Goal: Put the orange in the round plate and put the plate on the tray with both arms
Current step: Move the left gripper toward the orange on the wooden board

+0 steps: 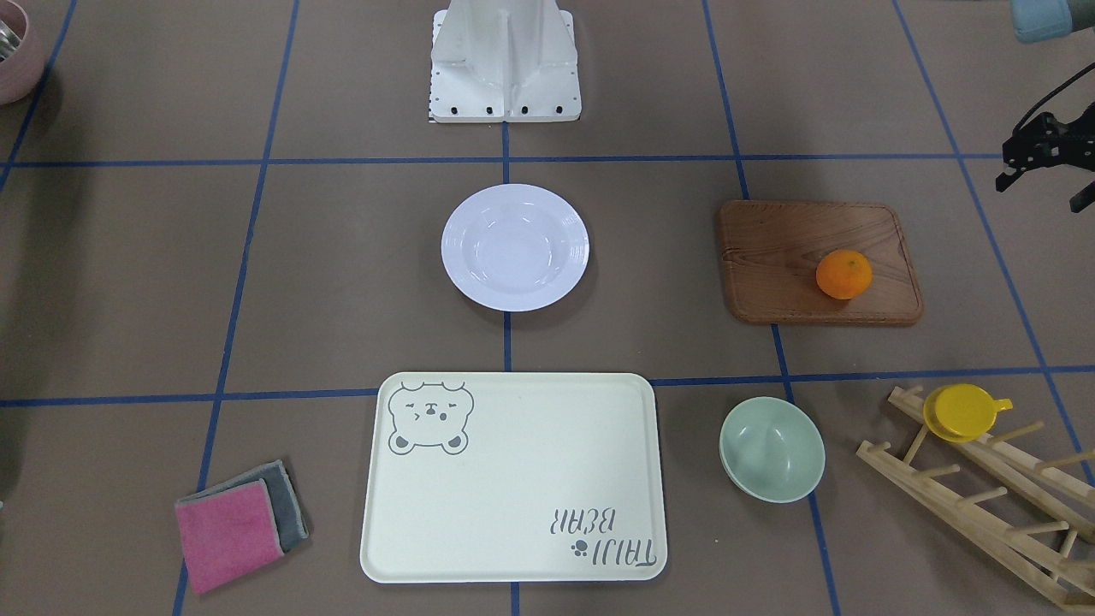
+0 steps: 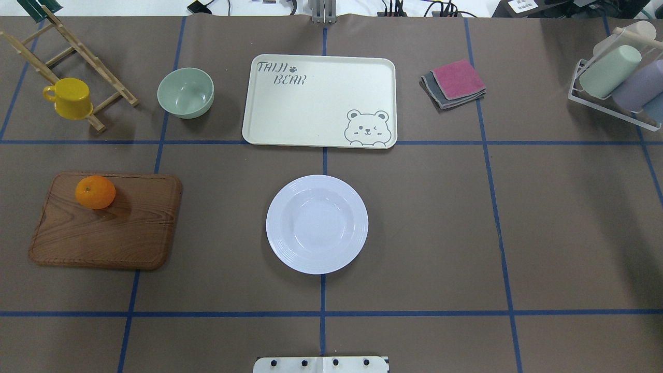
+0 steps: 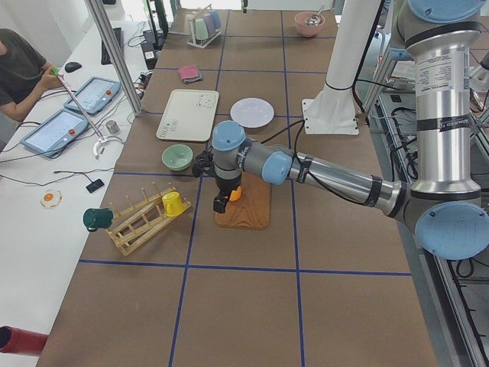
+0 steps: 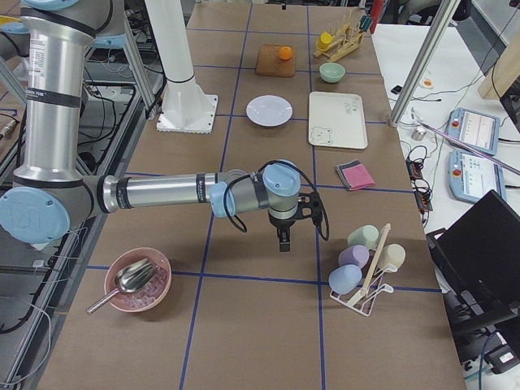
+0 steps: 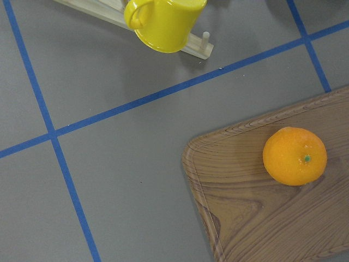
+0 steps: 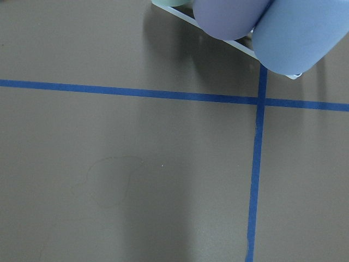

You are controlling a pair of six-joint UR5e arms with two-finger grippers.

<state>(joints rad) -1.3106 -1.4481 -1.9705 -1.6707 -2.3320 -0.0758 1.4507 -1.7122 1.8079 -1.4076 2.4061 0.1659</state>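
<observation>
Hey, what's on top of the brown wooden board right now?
Only the orange, resting near one corner of the wooden board. The wood directly beneath it is covered.

Overhead looks steeply down from the base [image 2: 321,364] side. Front view faces it steeply. Both share plate [image 2: 317,224], tray [image 2: 321,98], board [image 2: 103,228]. Side views sit high and far at the table [image 3: 244,306] ends. Left wrist cam is close, looking down: orange [image 5: 294,156] near left claw [image 3: 221,202]. Right wrist cam is close: cups [image 6: 283,27] near right claw [image 4: 282,237].

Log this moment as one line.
orange: on wooden board | round plate: empty, on table | tray: empty | left gripper: near orange
</observation>
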